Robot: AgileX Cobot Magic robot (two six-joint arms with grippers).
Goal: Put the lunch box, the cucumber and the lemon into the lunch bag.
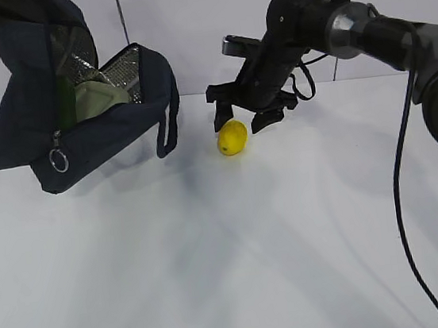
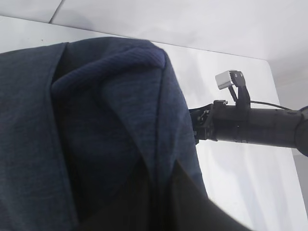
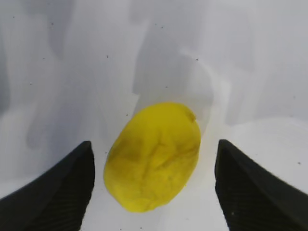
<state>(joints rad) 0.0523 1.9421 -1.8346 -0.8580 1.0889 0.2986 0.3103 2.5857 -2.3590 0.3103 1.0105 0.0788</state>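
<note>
The dark navy lunch bag [image 1: 80, 141] hangs tilted at the far left, its mouth open toward the right and its foil lining showing. Inside it I see the sage-green lid of the lunch box [image 1: 101, 98] and the dark green cucumber [image 1: 65, 103] beside it. Navy fabric of the lunch bag [image 2: 96, 134] fills the left wrist view; my left gripper is shut on it, its fingers hidden. The lemon [image 1: 232, 137] lies on the white table. My right gripper [image 1: 243, 122] hovers open just over the lemon [image 3: 154, 144], one finger on each side, not touching.
A metal ring zipper pull [image 1: 59, 160] dangles from the bag's lower front, and a looped handle [image 1: 170, 122] hangs at its right edge near the lemon. The right arm [image 2: 250, 127] reaches in from the right with a black cable [image 1: 402, 189] trailing. A white wall stands behind.
</note>
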